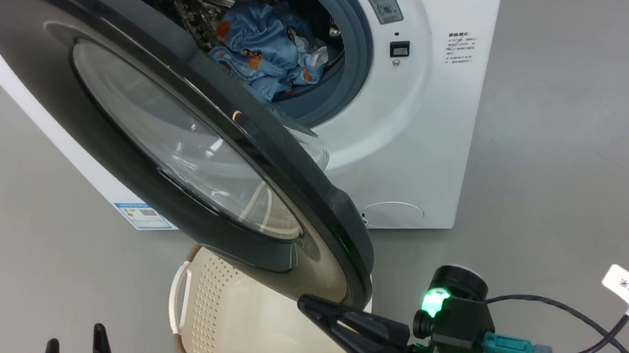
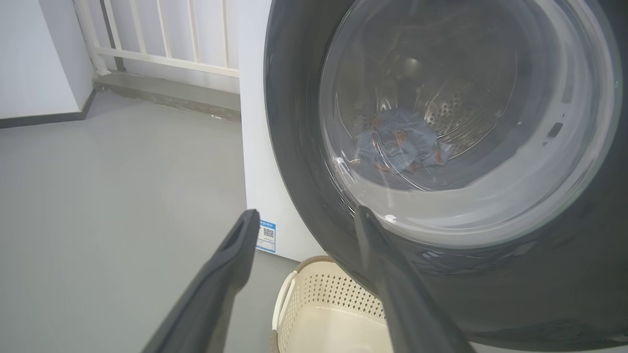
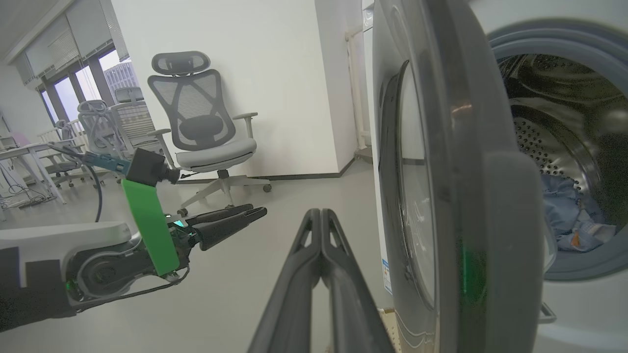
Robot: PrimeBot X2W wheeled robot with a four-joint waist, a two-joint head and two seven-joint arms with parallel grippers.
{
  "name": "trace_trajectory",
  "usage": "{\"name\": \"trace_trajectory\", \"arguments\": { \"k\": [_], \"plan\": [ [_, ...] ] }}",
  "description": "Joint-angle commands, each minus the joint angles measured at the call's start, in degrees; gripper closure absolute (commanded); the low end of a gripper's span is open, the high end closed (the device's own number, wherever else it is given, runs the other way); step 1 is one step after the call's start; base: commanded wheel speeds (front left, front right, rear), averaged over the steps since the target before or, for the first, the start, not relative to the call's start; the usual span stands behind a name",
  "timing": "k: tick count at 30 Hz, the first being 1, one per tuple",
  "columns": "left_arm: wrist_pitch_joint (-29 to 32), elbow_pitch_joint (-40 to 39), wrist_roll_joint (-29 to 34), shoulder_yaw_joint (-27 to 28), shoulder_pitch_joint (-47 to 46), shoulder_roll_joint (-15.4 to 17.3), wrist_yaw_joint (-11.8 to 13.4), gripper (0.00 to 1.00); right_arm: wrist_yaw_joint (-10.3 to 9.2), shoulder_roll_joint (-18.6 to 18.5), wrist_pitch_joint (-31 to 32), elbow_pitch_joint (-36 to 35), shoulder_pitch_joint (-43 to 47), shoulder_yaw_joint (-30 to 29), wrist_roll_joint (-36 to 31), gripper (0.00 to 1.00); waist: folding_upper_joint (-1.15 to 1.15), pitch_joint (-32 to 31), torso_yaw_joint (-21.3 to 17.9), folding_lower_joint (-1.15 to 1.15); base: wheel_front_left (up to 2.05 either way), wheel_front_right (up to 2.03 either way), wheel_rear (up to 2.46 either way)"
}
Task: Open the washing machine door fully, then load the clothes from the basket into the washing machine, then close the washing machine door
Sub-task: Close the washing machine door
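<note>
The washing machine [image 1: 408, 145] stands with its door [image 1: 176, 159] swung partway out. Blue clothes [image 1: 266, 48] with orange prints lie in the steel drum; they also show through the door's glass [image 2: 397, 147] and past the door's edge [image 3: 569, 215]. Under the door sits the cream basket [image 1: 231, 330], with no clothes visible in it [image 2: 333, 314]. My right gripper [image 1: 303, 302] is shut and empty, its tip at the door's lower outer rim [image 3: 319, 212]; I cannot tell if it touches. My left gripper [image 1: 74, 342] is open and empty, facing the door's outer face [image 2: 304, 215].
Grey floor [image 1: 579, 133] spreads to both sides of the machine. In the right wrist view, office chairs [image 3: 206, 127] and desks stand far off by a white wall, and my left arm [image 3: 147, 230] reaches in from that view's left. A white railing [image 2: 162, 44] runs behind the machine.
</note>
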Motion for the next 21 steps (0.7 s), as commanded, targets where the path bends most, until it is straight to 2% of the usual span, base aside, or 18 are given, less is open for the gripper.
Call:
{"name": "trace_trajectory", "arguments": {
  "k": [1,11,21],
  "plan": [
    [-0.37,-1.44,0.39,2.29,-1.23,0.98,-0.09,0.0,0.08,1.07,-0.44,-0.25,0.21,1.1,0.89,1.0,0.0,0.14,0.03,0.0,0.0,0.0,0.0],
    [-0.37,-1.29,0.11,2.39,-1.87,0.69,-0.09,0.0,0.08,0.65,-0.44,6.71,0.97,-0.19,2.67,1.0,0.0,1.09,-0.18,0.0,0.0,0.0,0.0],
    [-0.37,-1.22,0.01,2.46,-2.51,0.47,-0.09,0.0,0.08,1.58,-0.44,9.3,-0.79,-2.79,2.87,1.0,0.0,1.83,-0.53,0.0,0.0,0.0,0.0]
  ]
}}
